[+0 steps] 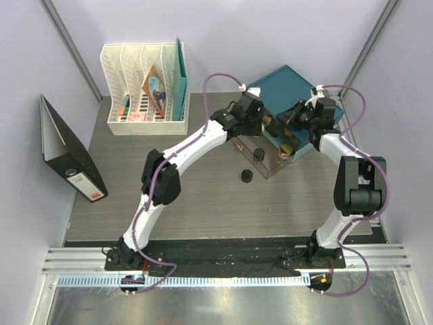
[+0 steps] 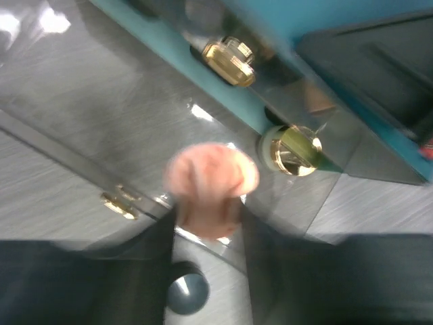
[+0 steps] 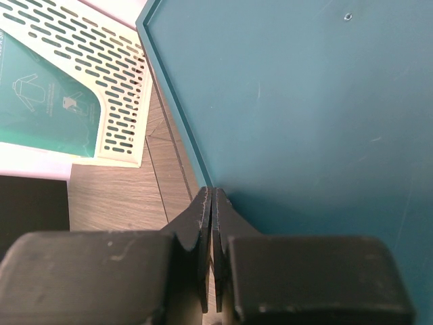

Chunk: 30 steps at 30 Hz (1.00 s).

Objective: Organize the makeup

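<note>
A blurred peach-pink piece of makeup sits between the dark fingers of my left gripper, which is partly open; its exact shape is too smeared to tell. That left gripper hangs over the clear tray. A gold jar and a gold-capped piece stand further in. One black pot is in the tray, and another is on the table. My right gripper is shut, tips at the rim of the teal box.
The teal box lies behind the clear tray at the back right. A white file rack with papers stands at the back left. A black binder leans against the left wall. Both arms crowd the tray.
</note>
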Motion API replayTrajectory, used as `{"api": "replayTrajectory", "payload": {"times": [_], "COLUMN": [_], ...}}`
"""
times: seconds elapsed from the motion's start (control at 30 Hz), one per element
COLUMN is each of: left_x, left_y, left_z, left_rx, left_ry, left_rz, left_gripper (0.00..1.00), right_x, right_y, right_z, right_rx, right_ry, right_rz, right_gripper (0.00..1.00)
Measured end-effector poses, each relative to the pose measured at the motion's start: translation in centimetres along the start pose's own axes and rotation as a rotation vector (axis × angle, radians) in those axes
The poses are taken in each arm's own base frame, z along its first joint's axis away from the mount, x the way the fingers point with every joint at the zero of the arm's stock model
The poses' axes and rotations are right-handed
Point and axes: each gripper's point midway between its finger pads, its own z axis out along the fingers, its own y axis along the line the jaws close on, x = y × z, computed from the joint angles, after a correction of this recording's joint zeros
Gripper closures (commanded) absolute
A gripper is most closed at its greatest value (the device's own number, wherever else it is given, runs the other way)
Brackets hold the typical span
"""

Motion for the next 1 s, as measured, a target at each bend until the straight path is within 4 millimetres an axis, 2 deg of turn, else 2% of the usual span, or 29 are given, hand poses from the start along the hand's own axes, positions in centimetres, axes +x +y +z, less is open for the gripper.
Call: {"api": "replayTrajectory", "payload": {"times": [0.03, 0.07, 0.13, 0.23, 0.33, 0.47, 0.63, 0.7, 0.8, 0.9, 1.0], "left_x": [0.7, 1.5, 3.4, 5.3, 6.4, 7.3, 6.3, 6.5, 8.3, 11.8, 14.3], "left_y": [0.2, 0.5, 1.5, 2.5, 3.5, 4.8, 4.4, 4.2, 3.9, 4.0, 3.7], "left_z": [1.0, 2.0, 3.3, 3.9, 3.0, -0.5, -5.3, -6.5, -6.6, -6.2, -5.4], "left_rx": [0.002, -0.001, -0.016, -0.03, -0.036, -0.043, -0.001, 0.015, 0.023, 0.015, 0.016], "left_ry": [0.021, 0.045, 0.103, 0.158, 0.176, 0.188, 0.144, 0.138, 0.169, 0.245, 0.303], "left_rz": [0.001, -0.004, -0.007, -0.004, -0.001, 0.009, 0.022, 0.04, 0.072, 0.121, 0.157], "left_gripper": [0.3, 0.13, 0.08, 0.09, 0.09, 0.1, 0.11, 0.11, 0.1, 0.1, 0.1], "right_x": [0.0, 0.0, 0.0, 0.0, 0.0, 0.0, 0.0, 0.0, 0.0, 0.0, 0.0], "right_y": [0.0, 0.0, 0.0, 0.0, 0.0, 0.0, 0.0, 0.0, 0.0, 0.0, 0.0], "right_z": [0.0, 0.0, 0.0, 0.0, 0.0, 0.0, 0.0, 0.0, 0.1, 0.1, 0.1], "right_rx": [0.0, -0.001, 0.0, 0.0, 0.0, 0.0, 0.0, 0.0, 0.001, 0.0, -0.001], "right_ry": [0.0, 0.0, 0.0, 0.0, 0.0, 0.001, 0.005, 0.005, 0.007, 0.008, 0.009], "right_rz": [0.0, -0.001, -0.001, -0.002, -0.002, -0.001, 0.0, 0.0, 0.001, 0.002, 0.002], "right_gripper": [0.93, 0.93, 0.93, 0.93, 0.93, 0.93, 0.93, 0.93, 0.93, 0.93, 0.93]}}
